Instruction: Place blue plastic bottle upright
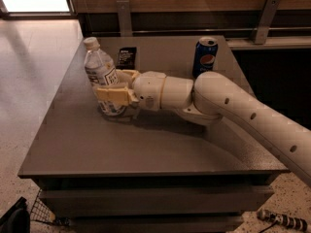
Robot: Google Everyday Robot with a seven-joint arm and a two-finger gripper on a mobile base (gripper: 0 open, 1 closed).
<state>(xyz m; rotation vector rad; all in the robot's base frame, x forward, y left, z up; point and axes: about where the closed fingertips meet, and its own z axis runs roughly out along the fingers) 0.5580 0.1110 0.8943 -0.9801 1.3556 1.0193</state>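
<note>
The blue plastic bottle is standing on the left side of the counter, leaning a little to the left. The end effector is opening around its lower half, one finger near and one far. A black packet is lying just behind. A blue can is standing far right.

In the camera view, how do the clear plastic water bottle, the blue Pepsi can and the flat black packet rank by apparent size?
1. the clear plastic water bottle, standing between the gripper's opening fingers on the grey table.
2. the blue Pepsi can; it stands farther back, so it may look smaller than it is.
3. the flat black packet, clearly smallest.
</note>
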